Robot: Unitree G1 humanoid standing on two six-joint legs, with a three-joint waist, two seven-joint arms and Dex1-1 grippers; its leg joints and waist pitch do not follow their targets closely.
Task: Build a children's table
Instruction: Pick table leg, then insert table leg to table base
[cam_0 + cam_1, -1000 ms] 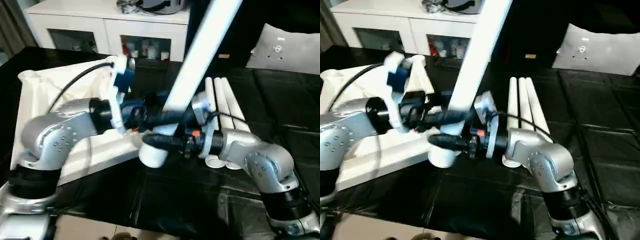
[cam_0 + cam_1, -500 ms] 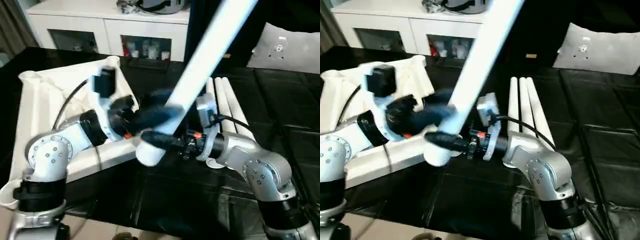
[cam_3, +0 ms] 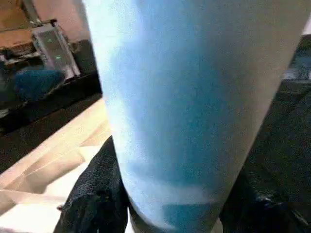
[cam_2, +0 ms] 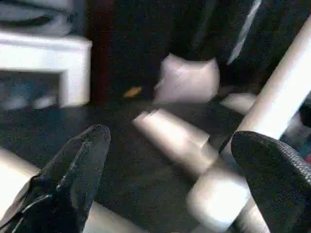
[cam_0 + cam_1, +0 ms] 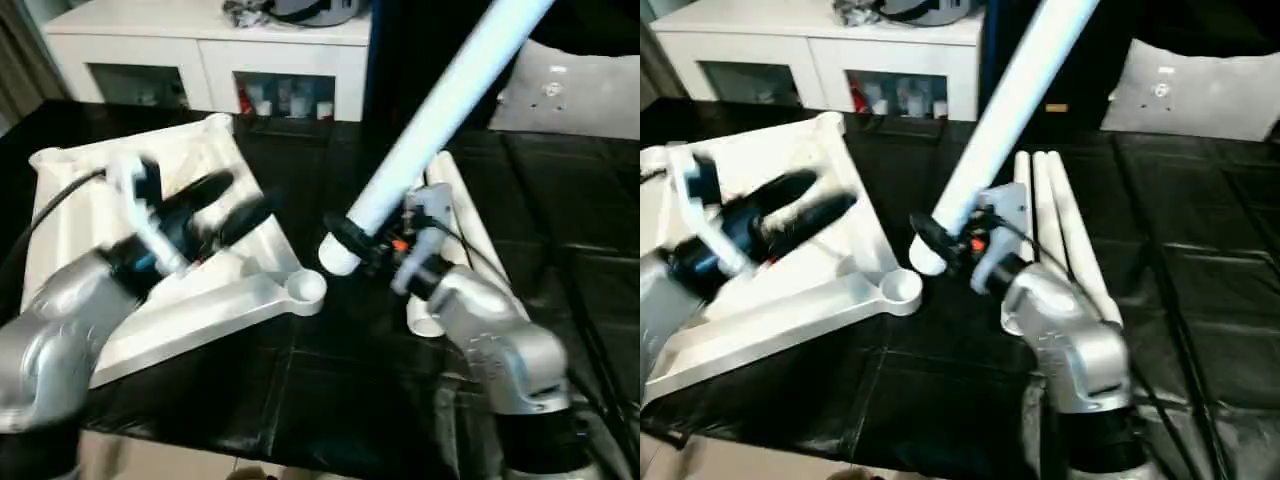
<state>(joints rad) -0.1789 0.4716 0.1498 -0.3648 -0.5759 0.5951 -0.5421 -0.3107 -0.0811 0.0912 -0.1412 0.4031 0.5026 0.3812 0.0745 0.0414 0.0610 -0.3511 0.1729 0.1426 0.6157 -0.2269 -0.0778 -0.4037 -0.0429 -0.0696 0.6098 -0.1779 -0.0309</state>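
One large black sheet [image 5: 300, 400] covers the work surface, and on it, toward the robot's left, lies the white plastic rectangular table top [image 5: 215, 290], underside up with its ribs showing and round sockets at its corners. The near socket [image 5: 305, 286] sits empty at the corner closest to the middle. Behind stands a white cabinet with glass doors [image 5: 200, 60], and a flat white board [image 5: 570, 95] leans at the back right.

One long tapered white round leg [image 5: 440, 120] slants up and away toward the upper right, its thick lower end [image 5: 338, 255] hanging just beside the near socket and a little above it, apart from it. The right gripper [image 5: 352, 240] is clamped around this leg near that thick end, its black fingers [image 3: 95, 194] pressed on either side of it.

Three more white tapered legs [image 5: 1055, 230] lie side by side on the sheet behind the right arm.

The left gripper [image 5: 222, 202] hovers over the table top with its two black fingers [image 4: 73, 170] spread wide and nothing between them.
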